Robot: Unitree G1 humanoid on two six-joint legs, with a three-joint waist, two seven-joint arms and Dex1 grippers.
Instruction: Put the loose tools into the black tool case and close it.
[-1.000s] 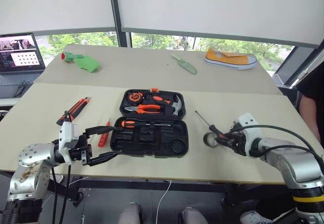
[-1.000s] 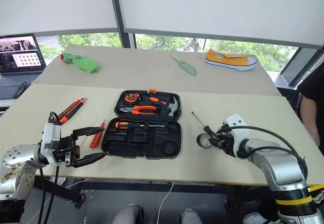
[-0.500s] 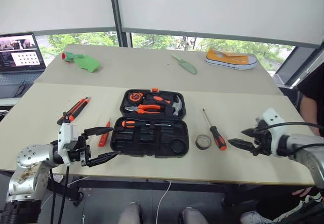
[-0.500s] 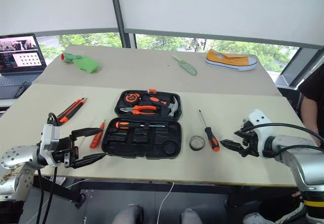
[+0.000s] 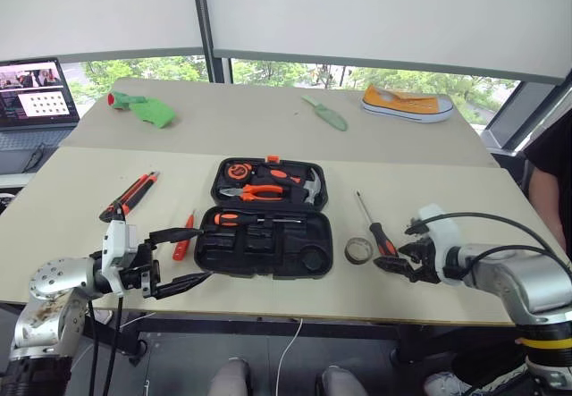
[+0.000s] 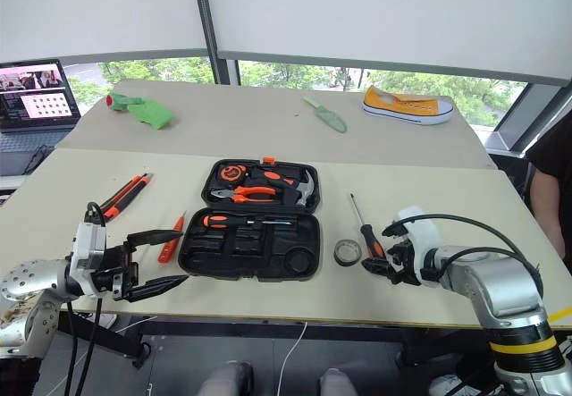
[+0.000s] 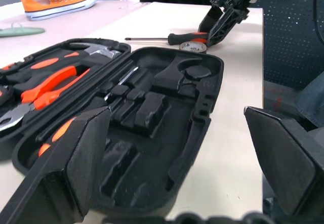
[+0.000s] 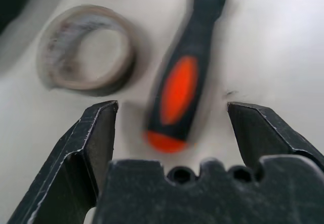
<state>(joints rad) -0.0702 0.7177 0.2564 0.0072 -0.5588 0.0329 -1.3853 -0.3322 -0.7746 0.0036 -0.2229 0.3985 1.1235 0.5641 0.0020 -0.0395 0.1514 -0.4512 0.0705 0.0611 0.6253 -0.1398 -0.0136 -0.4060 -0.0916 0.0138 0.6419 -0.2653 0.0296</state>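
Case: the black tool case [image 5: 266,218] lies open at the middle of the counter [image 5: 429,208], lid half on the far side, tray half on the near side.
Lid half: it holds orange-handled pliers [image 5: 264,191], a hammer [image 5: 310,184] and a tape measure [image 5: 237,172].
Tray half: one orange-and-black screwdriver [image 5: 243,220] lies along its far edge; the other recesses are bare.
My right jaws [image 6: 382,265]: spread wide, tilted down toward the counter, just right of the case, with the loose screwdriver's handle between them, not gripped.
Loose screwdriver [image 8: 183,85]: it lies on the counter right of the case, its handle end between my two right fingers [image 8: 90,133] but not touched by either; the shaft points to the far side.
Tape roll [image 5: 358,250]: grey, flat on the counter, just beside the screwdriver handle on its left, between it and the case.
My left jaws [image 5: 186,256]: spread wide and empty, held level at the near left corner of the case, pointing right.
Tester pen [image 5: 184,236]: slim, orange, on the counter just left of the case.
Utility knife [image 5: 130,195]: farther left, well apart from the case.
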